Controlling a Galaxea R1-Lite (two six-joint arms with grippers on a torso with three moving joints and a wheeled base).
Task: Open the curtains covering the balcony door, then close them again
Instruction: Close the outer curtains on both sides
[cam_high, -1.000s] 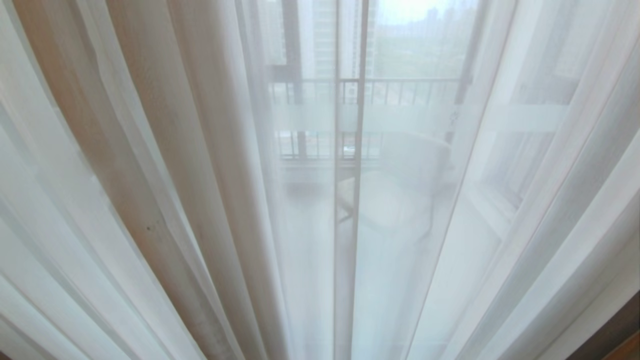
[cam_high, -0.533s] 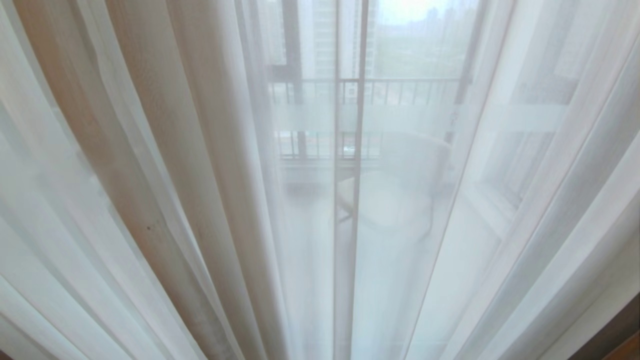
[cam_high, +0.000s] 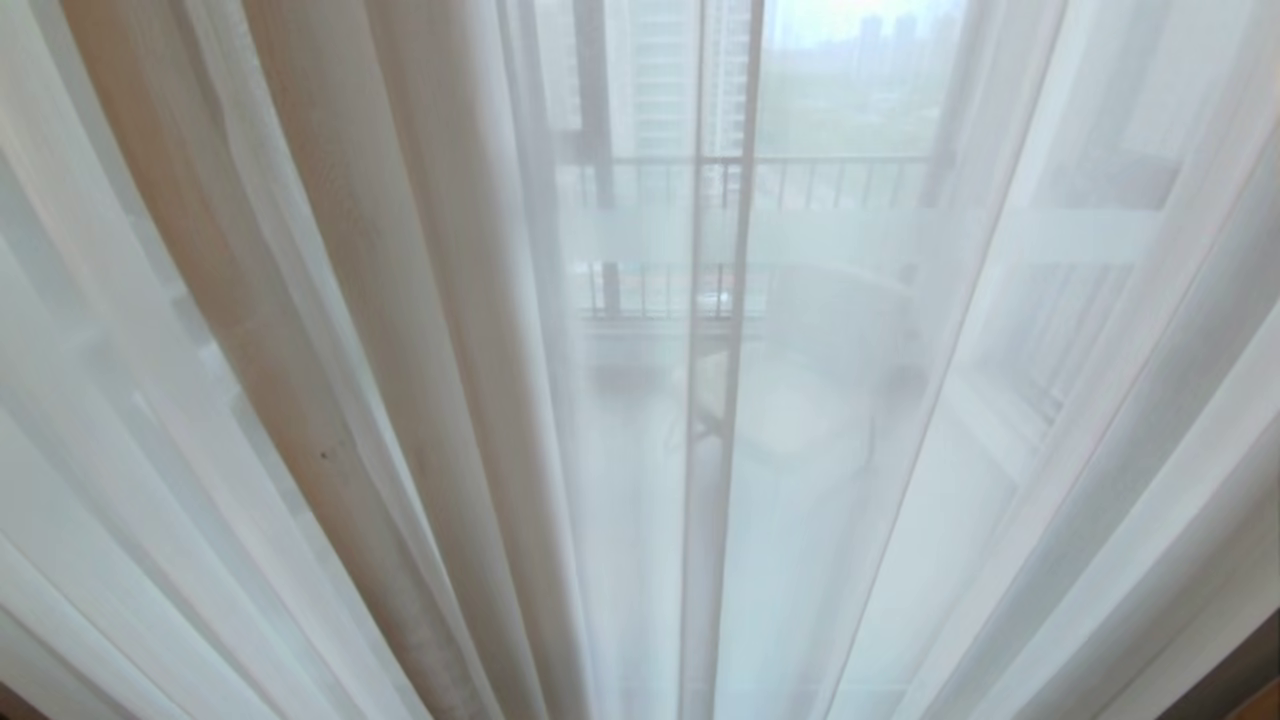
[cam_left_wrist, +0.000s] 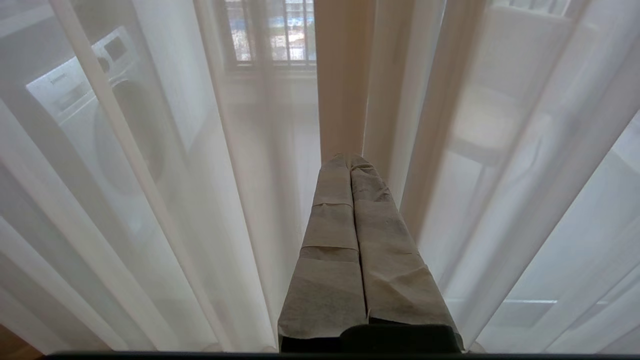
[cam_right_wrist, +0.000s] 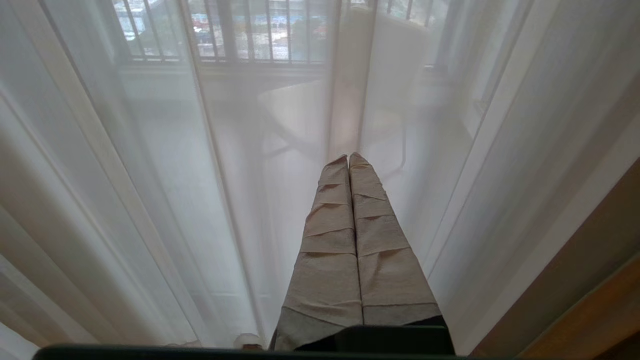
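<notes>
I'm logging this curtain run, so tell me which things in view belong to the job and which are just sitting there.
Part of the job:
- sheer curtains, drawn across
- beige drape behind the sheers
- balcony door, seen through the sheers
- left gripper, shut, empty
- right gripper, shut, empty

Just there:
- washing machine
- balcony chair
- balcony railing

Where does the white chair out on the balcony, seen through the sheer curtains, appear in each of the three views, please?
Head view: the white chair sits centre, just right of the door's vertical frame bar, behind the sheers.
Left wrist view: the chair is upper right, beyond the shut left hand.
Right wrist view: the chair is upper centre, above the shut right hand.
Shared landmark: the barred railing behind it.
</notes>
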